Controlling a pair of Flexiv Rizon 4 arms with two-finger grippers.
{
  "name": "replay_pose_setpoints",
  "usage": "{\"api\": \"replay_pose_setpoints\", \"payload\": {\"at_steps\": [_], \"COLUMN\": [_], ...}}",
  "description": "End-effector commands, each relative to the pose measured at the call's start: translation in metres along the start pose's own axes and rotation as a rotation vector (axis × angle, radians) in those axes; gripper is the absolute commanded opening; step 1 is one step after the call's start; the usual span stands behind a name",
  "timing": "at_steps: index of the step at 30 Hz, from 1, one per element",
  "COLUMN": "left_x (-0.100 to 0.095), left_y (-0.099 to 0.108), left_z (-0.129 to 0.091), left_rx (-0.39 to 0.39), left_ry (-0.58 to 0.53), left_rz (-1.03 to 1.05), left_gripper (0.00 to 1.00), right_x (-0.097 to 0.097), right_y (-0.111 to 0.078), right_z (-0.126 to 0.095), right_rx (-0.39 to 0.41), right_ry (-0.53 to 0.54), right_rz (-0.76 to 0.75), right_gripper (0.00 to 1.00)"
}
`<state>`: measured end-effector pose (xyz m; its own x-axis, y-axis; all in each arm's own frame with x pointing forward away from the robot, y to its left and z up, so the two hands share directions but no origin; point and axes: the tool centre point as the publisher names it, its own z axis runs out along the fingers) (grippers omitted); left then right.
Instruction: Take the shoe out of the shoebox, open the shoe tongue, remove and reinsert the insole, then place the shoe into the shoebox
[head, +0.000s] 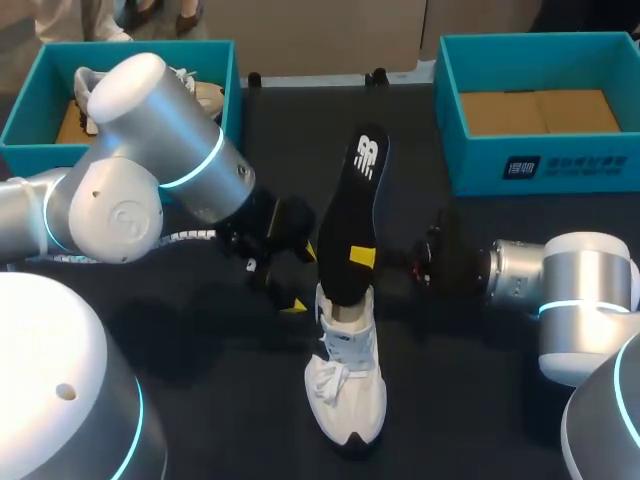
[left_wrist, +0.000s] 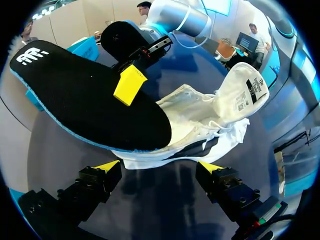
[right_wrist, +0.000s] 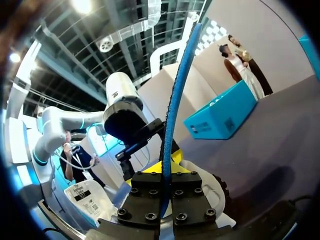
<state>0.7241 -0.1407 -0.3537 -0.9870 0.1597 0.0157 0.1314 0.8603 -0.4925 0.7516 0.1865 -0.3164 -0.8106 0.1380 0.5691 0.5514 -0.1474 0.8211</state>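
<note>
**Insole pinched over the shoe, left side open and waiting**

The shoe (head: 345, 385) stands on the bench (head: 220, 400), out of both boxes. Its toe is nearest the robot and its heel farther off, so its long axis runs near to far. Its tongue (left_wrist: 240, 92) is pulled up and back. Just left of the shoe's collar (head: 345, 318) hangs the left end effector (head: 302, 277), fingers spread wide with nothing between them. From its wrist the shoe lies straight ahead, side on. Just right of the collar, the right end effector (head: 362, 258) is clamped narrow on the insole (head: 355, 215), gripping it nearer its lower end. The insole rises from the collar and leans away beyond the shoe, its long axis roughly in line with the shoe's. I judge the next move turns on that line, since the insole's lower end must travel along the opening. Only the right end effector holds the insole, and the left is the nearer one to steady the shoe.

Whether the insole's lower end sits inside the shoe or just above it cannot be told, because the insole hides the opening. Beyond the shoe to the left, the left box (head: 25, 110) is partly behind the left arm (head: 150, 130) and holds another shoe (head: 88, 95). Beyond the shoe to the right, the right box (head: 470, 165) shows only a cardboard floor
</note>
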Motion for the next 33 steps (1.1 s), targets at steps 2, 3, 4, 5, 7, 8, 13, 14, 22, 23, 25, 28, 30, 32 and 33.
{"api": "replay_pose_setpoints", "payload": {"at_steps": [2, 3, 4, 5, 7, 8, 13, 14, 22, 23, 25, 28, 30, 32, 33], "left_x": [0.0, 0.0, 0.0, 0.0, 0.0, 0.0, 0.0, 0.0, 0.0, 0.0, 0.0, 0.0, 0.0, 0.0, 0.0], "left_y": [0.0, 0.0, 0.0, 0.0, 0.0, 0.0, 0.0, 0.0, 0.0, 0.0, 0.0, 0.0, 0.0, 0.0, 0.0], "left_z": [0.0, 0.0, 0.0, 0.0, 0.0, 0.0, 0.0, 0.0, 0.0, 0.0, 0.0, 0.0, 0.0, 0.0, 0.0], "left_rx": [0.0, 0.0, 0.0, 0.0, 0.0, 0.0, 0.0, 0.0, 0.0, 0.0, 0.0, 0.0, 0.0, 0.0, 0.0], "left_ry": [0.001, 0.001, 0.001, 0.001, 0.001, 0.001, 0.001, 0.001, 0.001, 0.001, 0.001, 0.001, 0.001, 0.001, 0.001], "left_rz": [0.001, 0.001, 0.001, 0.001, 0.001, 0.001, 0.001, 0.001, 0.001, 0.001, 0.001, 0.001, 0.001, 0.001, 0.001], "left_gripper": [1.0, 1.0, 1.0, 1.0, 1.0, 1.0, 1.0, 1.0, 1.0, 1.0, 1.0, 1.0, 1.0, 1.0, 1.0], "right_x": [0.002, 0.001, 0.001, 0.001, 0.001, 0.001, 0.003, 0.004, 0.013, 0.013, 0.013, 0.013, 0.013, 0.014, 0.015], "right_y": [0.0, -0.001, -0.002, -0.002, -0.005, -0.006, -0.015, -0.017, -0.029, -0.03, -0.035, -0.04, -0.044, -0.046, -0.049], "right_z": [0.003, 0.003, 0.004, 0.004, 0.005, 0.005, 0.002, 0.001, -0.004, -0.004, -0.006, -0.008, -0.009, -0.01, -0.011], "right_rx": [-0.002, 0.0, 0.002, 0.004, 0.009, 0.009, 0.018, 0.019, 0.022, 0.023, 0.039, 0.062, 0.077, 0.083, 0.086], "right_ry": [-0.017, -0.019, -0.025, -0.033, -0.047, -0.05, -0.088, -0.092, -0.095, -0.094, -0.091, -0.083, -0.085, -0.084, -0.083], "right_rz": [-0.009, -0.01, -0.012, -0.015, -0.017, -0.017, -0.02, -0.018, -0.017, -0.016, 0.005, 0.04, 0.06, 0.068, 0.076], "right_gripper": [0.0, 0.0, 0.0, 0.0, 0.0, 0.0, 0.0, 0.0, 0.0, 0.0, 0.0, 0.0, 0.0, 0.0, 0.0]}}
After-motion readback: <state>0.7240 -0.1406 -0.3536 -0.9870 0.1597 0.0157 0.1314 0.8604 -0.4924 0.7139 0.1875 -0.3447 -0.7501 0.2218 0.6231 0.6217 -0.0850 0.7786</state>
